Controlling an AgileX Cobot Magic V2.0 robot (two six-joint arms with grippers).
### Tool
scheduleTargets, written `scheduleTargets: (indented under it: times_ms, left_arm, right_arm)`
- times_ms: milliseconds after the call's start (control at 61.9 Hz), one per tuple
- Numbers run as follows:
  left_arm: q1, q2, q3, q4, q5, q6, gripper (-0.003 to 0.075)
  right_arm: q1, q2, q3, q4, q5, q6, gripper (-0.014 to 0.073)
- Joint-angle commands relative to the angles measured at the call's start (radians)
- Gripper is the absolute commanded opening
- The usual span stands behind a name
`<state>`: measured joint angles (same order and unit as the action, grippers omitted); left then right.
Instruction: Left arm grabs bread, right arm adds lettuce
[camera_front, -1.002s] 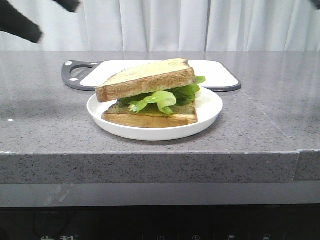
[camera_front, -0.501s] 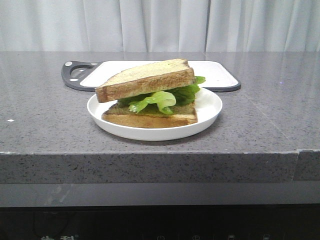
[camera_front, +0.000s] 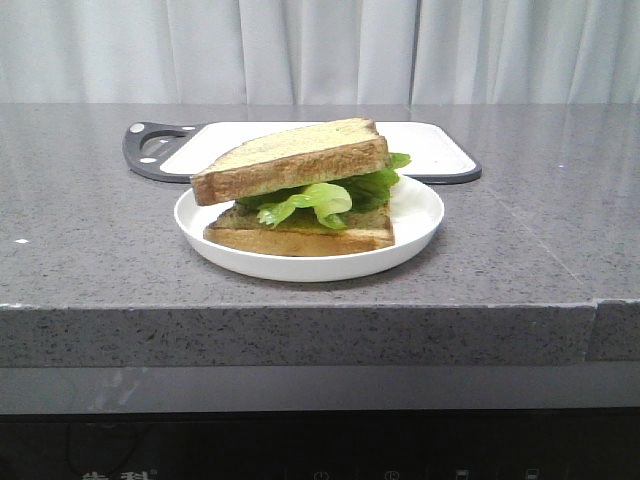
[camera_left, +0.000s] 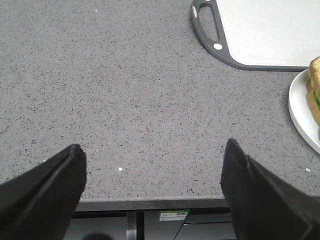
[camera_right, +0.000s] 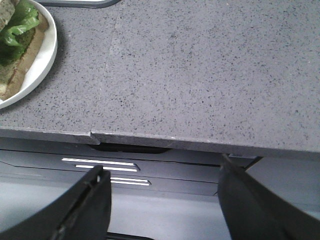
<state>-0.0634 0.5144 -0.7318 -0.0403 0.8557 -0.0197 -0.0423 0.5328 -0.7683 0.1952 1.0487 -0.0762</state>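
From the front, neither of my arms appeared at all; only the finished stack showed. The bread (camera_front: 290, 158) lay tilted on top, its right end raised, resting on the lettuce (camera_front: 318, 197), which spilled out toward the front and right between it and the thinner bottom slice (camera_front: 300, 233). All of this sat on the white plate (camera_front: 420, 215), near the front of the grey stone counter (camera_front: 90, 240), with the white cutting board (camera_front: 435, 148) and its dark handle just behind the plate.

My left wrist camera gave what the front could not: my left gripper (camera_left: 152, 172) was spread wide and held nothing, hanging over bare counter at its front edge. The plate's rim and a sliver of the sandwich showed only at that picture's far edge, well apart from my fingers, and the board's handle end lay beyond.

My right wrist camera showed my right gripper (camera_right: 162, 200) likewise released and empty, poised off the counter's front edge above the cabinet drawers (camera_right: 107, 165). There the lettuce and plate showed in one corner, seen from above, well apart from my fingertips.
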Motion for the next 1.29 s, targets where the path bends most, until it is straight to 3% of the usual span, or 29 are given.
scheduleTargets:
  times_ms: [0,162,275,549,678,792,1276]
  left_arm:
    - [0.0,-0.008,-0.013,0.002,-0.086,-0.01,0.0545]
    - [0.0,-0.008,-0.013,0.002,-0.088,-0.01,0.0545]
    - [0.0,-0.008,-0.013,0.002,-0.088,-0.01,0.0501]
    - [0.0,-0.008,-0.013,-0.011,-0.088,-0.01,0.0176]
    - [0.0,-0.008,-0.013,-0.018,-0.088,-0.01,0.0048]
    - [0.0,-0.008,-0.013,-0.02,-0.084,-0.01,-0.002]
    - [0.0,-0.008,-0.013,-0.02,-0.081,-0.01,-0.002]
  right_arm:
    - [-0.005,-0.006,-0.02,-0.002,-0.068,0.004,0.0477]
    - [-0.005,-0.01,-0.02,-0.002,-0.068,0.004,0.0475]
    - [-0.005,-0.01,-0.02,-0.002,-0.068,0.004,0.0397]
    - [-0.005,-0.01,-0.02,0.0,-0.057,0.004,0.0074]
    - [-0.005,-0.01,-0.02,0.007,-0.053,0.004,-0.0017]
    - [-0.005,-0.01,-0.02,0.008,-0.053,0.004,-0.0064]
    - [-0.005,-0.01,-0.02,0.01,-0.05,0.004,-0.0069]
